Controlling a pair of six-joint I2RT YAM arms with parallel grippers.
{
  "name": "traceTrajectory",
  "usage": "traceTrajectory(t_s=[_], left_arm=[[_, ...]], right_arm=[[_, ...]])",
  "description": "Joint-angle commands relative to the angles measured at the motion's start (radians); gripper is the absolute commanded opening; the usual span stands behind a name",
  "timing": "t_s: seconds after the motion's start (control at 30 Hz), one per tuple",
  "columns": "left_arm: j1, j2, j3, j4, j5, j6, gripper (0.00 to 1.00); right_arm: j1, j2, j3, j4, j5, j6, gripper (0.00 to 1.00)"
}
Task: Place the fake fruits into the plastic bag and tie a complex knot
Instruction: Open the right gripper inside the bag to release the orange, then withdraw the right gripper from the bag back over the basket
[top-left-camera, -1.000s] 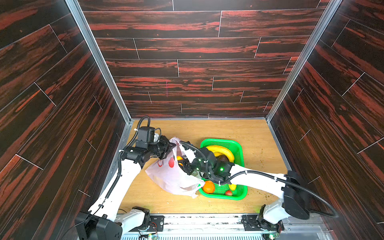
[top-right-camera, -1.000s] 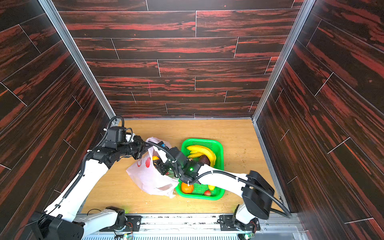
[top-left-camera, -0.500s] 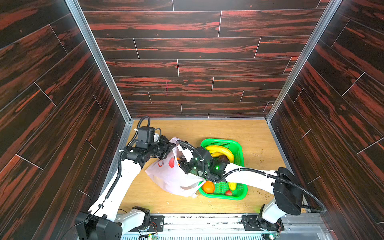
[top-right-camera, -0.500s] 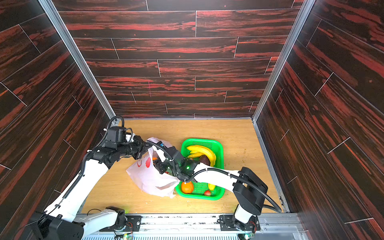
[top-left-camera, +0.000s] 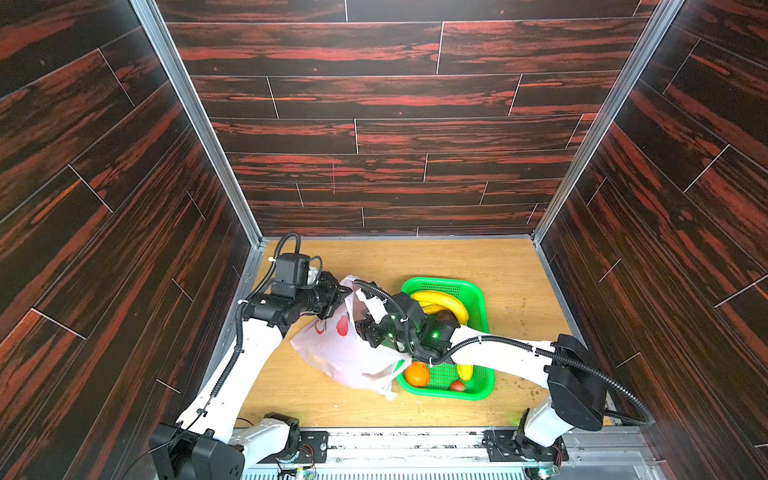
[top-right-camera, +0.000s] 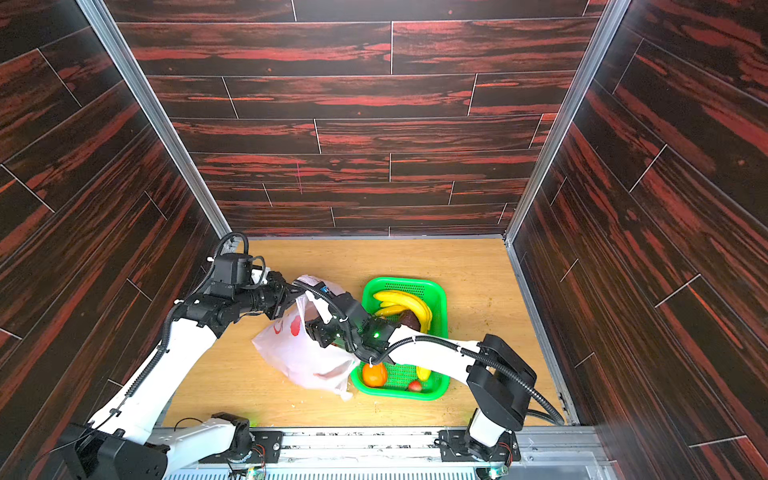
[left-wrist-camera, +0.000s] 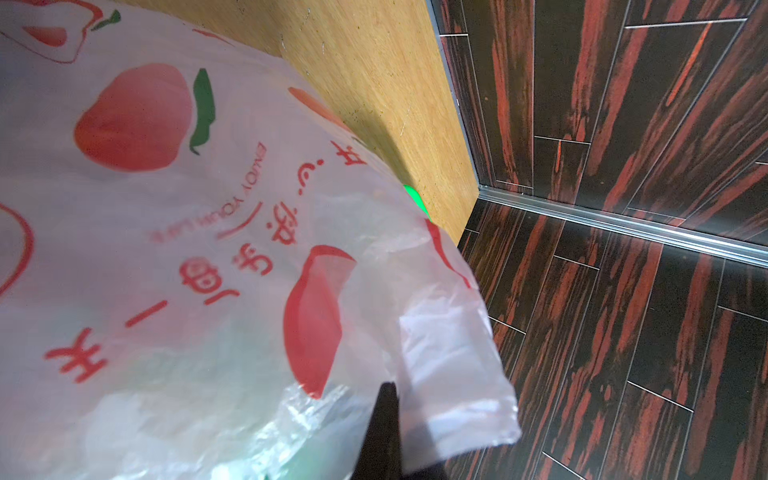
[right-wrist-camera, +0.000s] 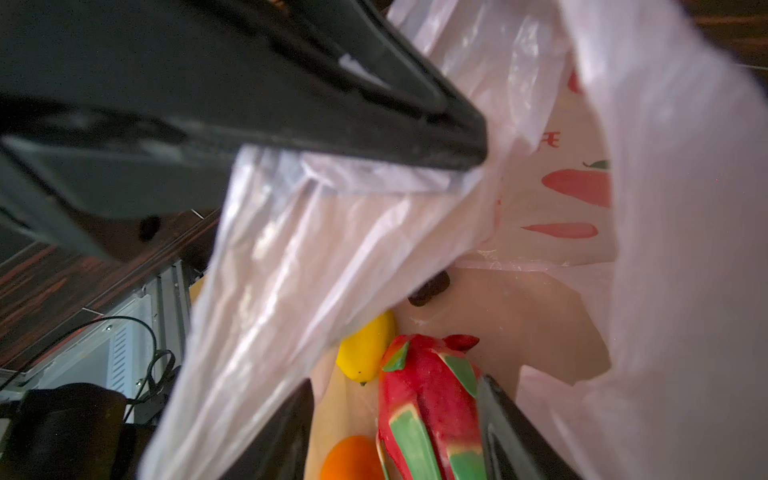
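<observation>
Plastic bag (top-left-camera: 345, 357) sits on table (top-left-camera: 457, 257) against green basket (top-left-camera: 478, 291), mouth lifted. Left end effector (top-left-camera: 337, 296) is clamped shut on the bag's upper rim. Right end effector (right-wrist-camera: 395, 380) is inside the mouth, fingers apart; dragon fruit (right-wrist-camera: 428, 399) lies between them with a gap on one side, not gripped. Lemon (right-wrist-camera: 368, 353), orange (right-wrist-camera: 353, 457) and dark purple fruit (right-wrist-camera: 430, 289) are also in the bag. Banana bunch (top-left-camera: 440, 301) and strawberry (top-left-camera: 458, 385) are in the basket.

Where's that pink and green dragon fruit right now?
In the right wrist view the dragon fruit lies inside the plastic bag, between the fingers of the right gripper, beside the lemon and an orange.
</observation>
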Motion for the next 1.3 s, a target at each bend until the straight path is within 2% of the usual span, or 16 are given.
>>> traceTrajectory(t_s=[0.0,0.27,0.6,0.8,1.03,1.27], left_arm=[[-0.003,-0.016,0.015,-0.007,-0.007,0.004,0.00],[-0.003,-0.014,0.017,-0.009,-0.008,0.005,0.00],[-0.004,-0.014,0.010,-0.010,-0.014,0.007,0.00],[-0.003,-0.011,0.010,-0.010,-0.018,0.005,0.00],[-0.003,-0.007,0.010,-0.007,-0.024,0.004,0.00],[-0.003,-0.009,0.010,-0.009,-0.027,0.000,0.00]], right_arm=[[-0.004,-0.069,-0.007,-0.013,0.010,-0.007,0.63],[-0.003,-0.149,-0.039,-0.044,0.013,-0.006,0.57],[-0.003,-0.296,-0.079,-0.181,0.007,0.006,0.54],[-0.003,-0.395,-0.071,-0.343,0.117,-0.004,0.54],[-0.020,-0.453,-0.031,-0.635,0.298,0.035,0.57],[-0.102,-0.455,-0.046,-0.775,0.308,0.120,0.62]])
